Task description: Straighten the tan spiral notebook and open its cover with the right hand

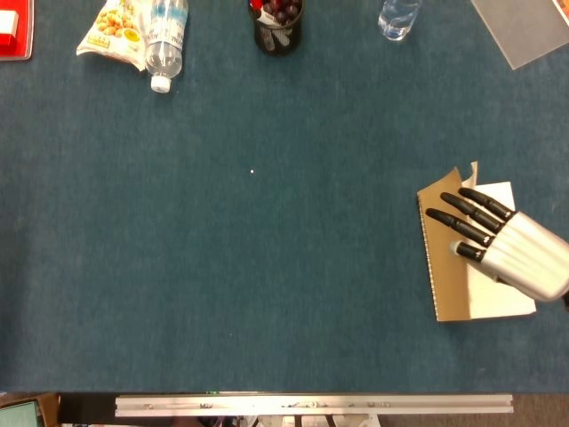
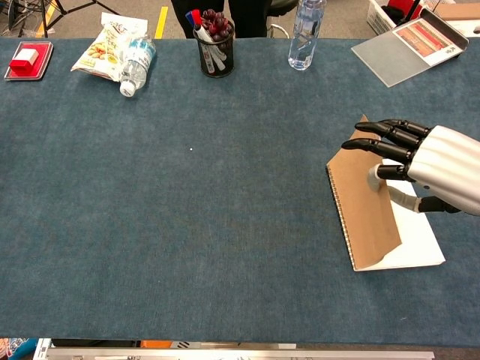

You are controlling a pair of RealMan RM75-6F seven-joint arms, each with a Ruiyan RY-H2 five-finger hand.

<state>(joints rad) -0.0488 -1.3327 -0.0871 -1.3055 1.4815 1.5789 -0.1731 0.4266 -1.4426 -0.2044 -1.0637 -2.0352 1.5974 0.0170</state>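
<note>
Tan spiral notebook [image 2: 366,217] (spiral leftward) lies with cover half-raised.

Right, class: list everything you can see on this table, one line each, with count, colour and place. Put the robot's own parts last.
Spiral notebook: one, tan cover half lifted, white page showing, right side.
Pen holder: one, black mesh, far edge, centre.
Upright water bottle: one, clear, far edge, right of the holder.
Lying water bottle: one, clear, far left.
Snack bag: one, white and yellow, beside the lying bottle.
Red tray: one, far left corner.
Grey board: one, far right corner.
Table: one, blue cloth.
Right hand: one, silver with black fingers, lifting the cover.
</note>
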